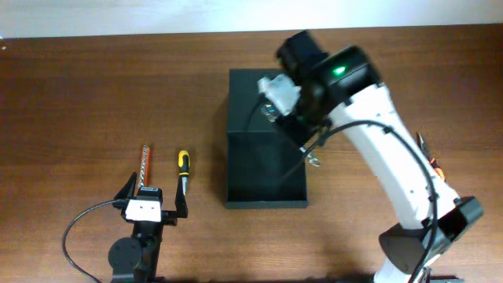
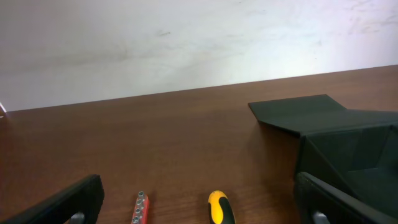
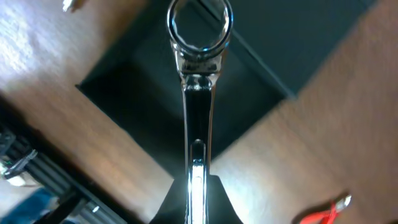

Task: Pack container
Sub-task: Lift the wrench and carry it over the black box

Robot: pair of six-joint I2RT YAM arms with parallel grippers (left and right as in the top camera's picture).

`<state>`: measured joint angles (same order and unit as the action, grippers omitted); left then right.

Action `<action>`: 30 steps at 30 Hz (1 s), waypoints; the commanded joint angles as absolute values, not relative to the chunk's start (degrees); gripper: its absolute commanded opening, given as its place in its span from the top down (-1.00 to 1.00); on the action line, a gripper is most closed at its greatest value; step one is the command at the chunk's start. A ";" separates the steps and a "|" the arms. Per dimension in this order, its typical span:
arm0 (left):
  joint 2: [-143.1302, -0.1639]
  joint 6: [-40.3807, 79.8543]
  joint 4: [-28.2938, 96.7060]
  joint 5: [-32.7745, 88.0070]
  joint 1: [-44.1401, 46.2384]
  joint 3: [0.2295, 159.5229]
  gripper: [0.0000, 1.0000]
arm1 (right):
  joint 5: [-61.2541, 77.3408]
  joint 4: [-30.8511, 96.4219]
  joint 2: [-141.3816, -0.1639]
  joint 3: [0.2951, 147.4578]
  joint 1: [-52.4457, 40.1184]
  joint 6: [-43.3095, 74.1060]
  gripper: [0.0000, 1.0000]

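Observation:
The container [image 1: 244, 177] is a dark matte box, open, with its flap lid lying flat on the far side; it also shows in the left wrist view [image 2: 348, 149] and the right wrist view [image 3: 149, 81]. My right gripper [image 3: 196, 199] is shut on a chrome ring-end wrench [image 3: 198, 93] and holds it above the container's open well; in the overhead view the wrench tip [image 1: 312, 161] shows below the arm. My left gripper [image 1: 152, 199] is open and empty, just short of a yellow-black screwdriver [image 1: 182, 169] and a red bit holder [image 1: 145, 163].
The screwdriver [image 2: 220, 208] and the bit holder [image 2: 140, 208] lie between my left fingers in the left wrist view. Red-handled pliers [image 1: 428, 153] lie at the right, beside the right arm. The white right arm spans the container's right side.

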<state>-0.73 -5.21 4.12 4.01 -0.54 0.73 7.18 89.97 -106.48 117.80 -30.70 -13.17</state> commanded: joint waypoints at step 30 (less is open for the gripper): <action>-0.34 -6.33 4.36 3.62 -0.91 0.49 -0.99 | 7.07 82.87 -123.17 114.52 -35.31 -13.08 0.92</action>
